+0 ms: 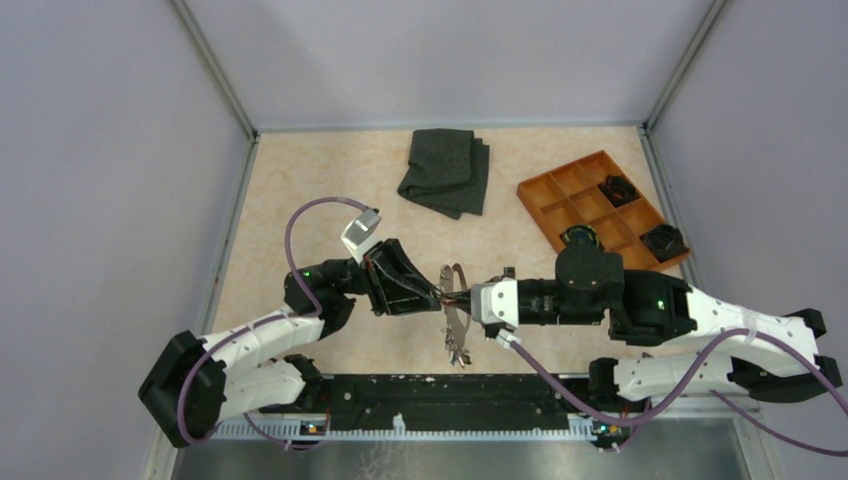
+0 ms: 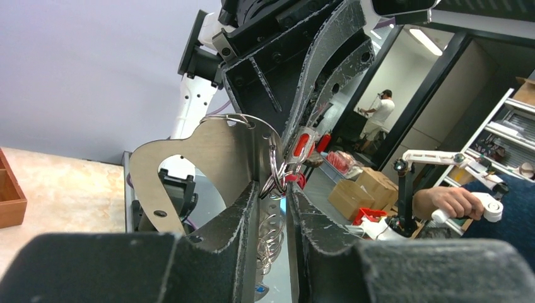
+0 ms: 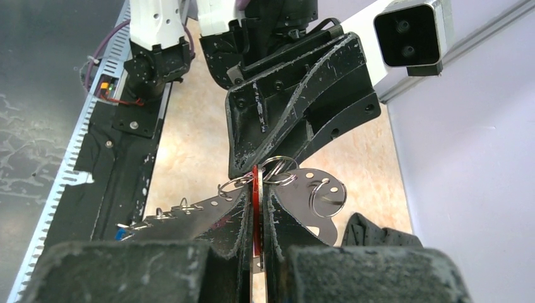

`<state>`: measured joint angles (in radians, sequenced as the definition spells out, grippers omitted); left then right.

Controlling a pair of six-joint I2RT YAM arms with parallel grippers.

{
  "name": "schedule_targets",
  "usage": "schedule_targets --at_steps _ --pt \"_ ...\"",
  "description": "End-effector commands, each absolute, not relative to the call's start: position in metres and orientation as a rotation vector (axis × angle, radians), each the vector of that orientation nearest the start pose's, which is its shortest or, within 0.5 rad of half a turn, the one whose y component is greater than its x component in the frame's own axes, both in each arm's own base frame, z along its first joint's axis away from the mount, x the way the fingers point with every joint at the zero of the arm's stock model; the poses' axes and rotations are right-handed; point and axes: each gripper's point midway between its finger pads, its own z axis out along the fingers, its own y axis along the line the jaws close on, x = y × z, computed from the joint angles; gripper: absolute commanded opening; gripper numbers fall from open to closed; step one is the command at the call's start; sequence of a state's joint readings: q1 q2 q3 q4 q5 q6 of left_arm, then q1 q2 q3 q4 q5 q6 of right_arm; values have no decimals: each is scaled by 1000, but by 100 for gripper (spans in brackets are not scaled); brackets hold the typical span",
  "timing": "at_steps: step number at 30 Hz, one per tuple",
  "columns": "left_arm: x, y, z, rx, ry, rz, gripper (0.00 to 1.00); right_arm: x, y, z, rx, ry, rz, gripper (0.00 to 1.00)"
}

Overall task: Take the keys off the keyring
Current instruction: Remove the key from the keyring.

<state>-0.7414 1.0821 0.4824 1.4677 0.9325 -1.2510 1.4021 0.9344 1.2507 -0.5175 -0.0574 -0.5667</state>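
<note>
The keyring (image 1: 458, 335) is a flat grey metal plate with several split rings, hanging in the air between both arms; its broad end (image 2: 208, 151) fills the left wrist view. My left gripper (image 1: 440, 296) (image 2: 276, 190) is closed narrowly on a ring and the plate's strip. From the right, my right gripper (image 1: 469, 300) (image 3: 255, 187) is shut on a key with a red head (image 3: 255, 214) (image 2: 301, 145) that hangs from a ring. The two sets of fingertips almost touch. A small blue key head (image 3: 120, 233) shows at the plate's low end.
A folded dark grey cloth (image 1: 445, 172) lies at the back of the table. An orange compartment tray (image 1: 560, 195) with black clumps stands at the back right. A black rail (image 1: 450, 395) runs along the near edge, and grey walls close in three sides.
</note>
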Motion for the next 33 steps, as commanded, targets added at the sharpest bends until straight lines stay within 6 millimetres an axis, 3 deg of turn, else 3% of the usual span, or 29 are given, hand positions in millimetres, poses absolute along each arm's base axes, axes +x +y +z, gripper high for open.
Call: schedule_targets --at_steps 1,17,23,26,33 --pt "36 -252 406 917 660 -2001 26 71 311 388 -1477 948 640 0" --pt "37 -247 411 824 701 -2092 15 91 312 375 -1442 1003 537 0" --pt "41 -247 411 783 724 -2119 5 98 309 371 -1427 1027 494 0" --pt "46 -249 409 748 750 -2142 1 102 307 371 -1411 1032 475 0" --pt "65 -256 394 620 883 -2228 0 113 300 372 -1356 1052 412 0"
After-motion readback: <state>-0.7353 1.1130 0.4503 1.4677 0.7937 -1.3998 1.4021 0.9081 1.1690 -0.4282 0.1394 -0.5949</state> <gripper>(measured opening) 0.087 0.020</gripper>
